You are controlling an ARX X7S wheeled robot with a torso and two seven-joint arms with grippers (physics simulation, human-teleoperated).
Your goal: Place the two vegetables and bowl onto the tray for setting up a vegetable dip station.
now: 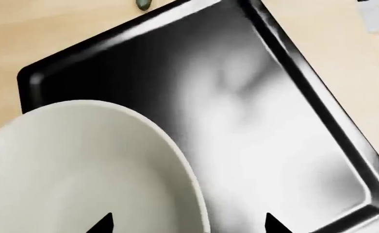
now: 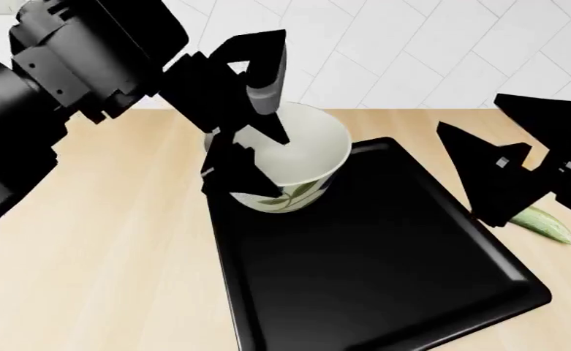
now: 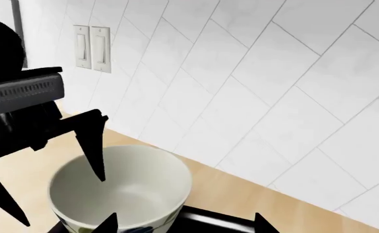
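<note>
Left end effector (image 2: 251,135) open around bowl's near-left rim, one finger inside, one outside; bowl at tray (image 2: 383,292) far-left corner, partly over the rim; set down and released. Left wrist view: bowl interior fills the near side, bare tray floor beyond; plenty of room further in.

Right end effector (image 2: 500,179) spread, holding nothing, hanging over tray's right edge; cucumber (image 2: 544,223) on worktop (image 2: 100,278) just right of tray, partly hidden behind that arm. Carrot not in sight in any view.

Step in hand, by my read: withdrawing left end effector from bowl set down on tray. To do it well:
- spread fingers fully before lifting; inner finger sits against the wall and could drag the bowl up or over;
- retreat straight up, no sideways sweep;
- leave the centre and right side of tray free for cucumber and carrot; long cucumber needs a clear lane;
- hold right arm clear until left arm exits; both crowd the same airspace.

Progress: bowl placed; both vegetables not yet on tray.
</note>
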